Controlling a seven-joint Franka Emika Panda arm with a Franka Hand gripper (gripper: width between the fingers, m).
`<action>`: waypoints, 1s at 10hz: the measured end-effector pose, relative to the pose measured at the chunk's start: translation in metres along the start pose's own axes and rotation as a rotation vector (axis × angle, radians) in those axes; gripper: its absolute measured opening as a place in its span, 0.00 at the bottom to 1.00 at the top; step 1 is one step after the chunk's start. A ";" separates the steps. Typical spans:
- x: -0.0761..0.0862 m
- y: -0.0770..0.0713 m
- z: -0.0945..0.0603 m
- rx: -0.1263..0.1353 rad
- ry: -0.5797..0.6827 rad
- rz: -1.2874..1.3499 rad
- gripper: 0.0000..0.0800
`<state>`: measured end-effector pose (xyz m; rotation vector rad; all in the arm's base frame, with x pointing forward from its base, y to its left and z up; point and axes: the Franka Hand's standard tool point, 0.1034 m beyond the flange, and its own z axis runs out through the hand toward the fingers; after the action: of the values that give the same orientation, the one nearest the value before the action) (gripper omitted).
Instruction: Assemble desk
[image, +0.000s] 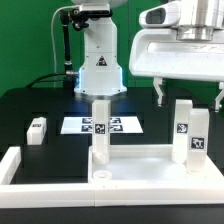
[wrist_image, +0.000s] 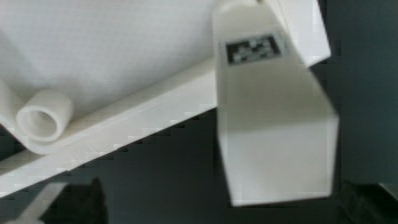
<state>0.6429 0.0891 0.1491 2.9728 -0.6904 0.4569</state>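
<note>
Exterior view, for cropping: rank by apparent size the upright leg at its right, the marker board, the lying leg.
Largest: upright leg at the exterior view's right.
Then marker board, partly hidden.
Smallest: lying leg.

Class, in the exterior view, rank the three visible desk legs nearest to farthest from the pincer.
1. Upright leg under the pincer, exterior view's right.
2. Central upright leg.
3. Lying leg, exterior view's far left.
</note>
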 end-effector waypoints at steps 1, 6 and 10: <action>0.002 0.003 0.000 -0.006 0.001 -0.074 0.81; 0.008 0.006 -0.001 -0.004 -0.028 -0.348 0.81; 0.020 -0.012 -0.004 0.006 -0.037 -0.311 0.81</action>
<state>0.6642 0.0923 0.1589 3.0227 -0.2191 0.3818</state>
